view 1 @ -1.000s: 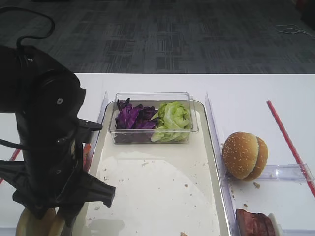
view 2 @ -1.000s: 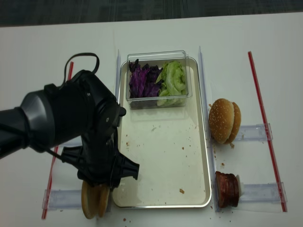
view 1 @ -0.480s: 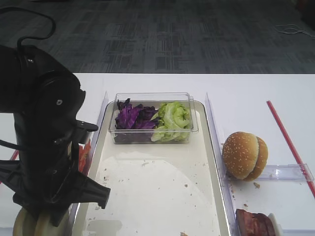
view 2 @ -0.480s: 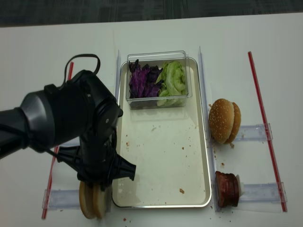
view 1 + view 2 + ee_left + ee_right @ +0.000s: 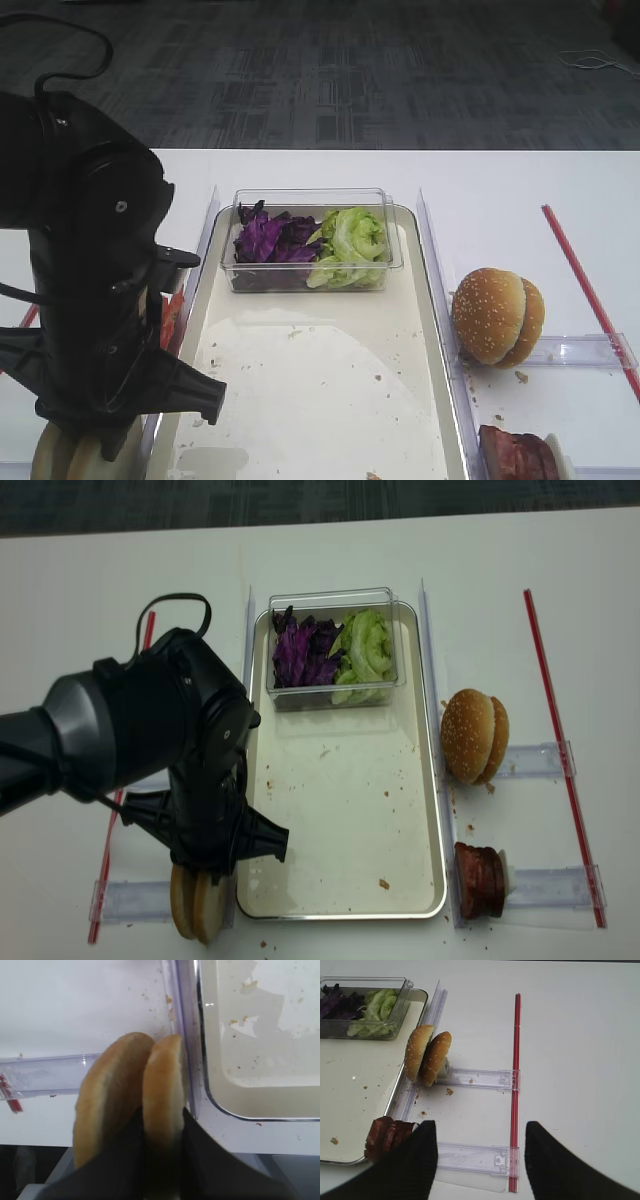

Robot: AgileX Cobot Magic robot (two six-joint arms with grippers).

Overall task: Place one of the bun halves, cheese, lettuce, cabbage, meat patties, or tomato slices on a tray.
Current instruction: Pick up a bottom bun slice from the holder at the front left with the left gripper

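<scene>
Two bun halves (image 5: 107, 1095) stand on edge left of the tray's (image 5: 260, 1060) near corner. My left gripper (image 5: 162, 1135) is shut on the right bun half (image 5: 162, 1080), one finger between the two halves. In the overhead view the left arm covers that gripper above the bun halves (image 5: 195, 908). Lettuce (image 5: 365, 650) and cabbage (image 5: 300, 650) fill a clear box at the far end of the tray (image 5: 345, 810). Meat patties (image 5: 385, 1135) lie right of the tray, beside my open right gripper (image 5: 480, 1145). Tomato slices (image 5: 168, 318) peek out behind the left arm. Cheese is out of view.
Two sesame-seeded buns (image 5: 475, 735) stand on edge right of the tray on a clear plastic holder (image 5: 540, 760). A red strip (image 5: 560, 730) runs along the table's right side. Another clear holder (image 5: 475, 1157) lies under the right gripper.
The left gripper's jaws have closed onto the right bun half and the left arm shifted slightly left. The right gripper has not moved.
</scene>
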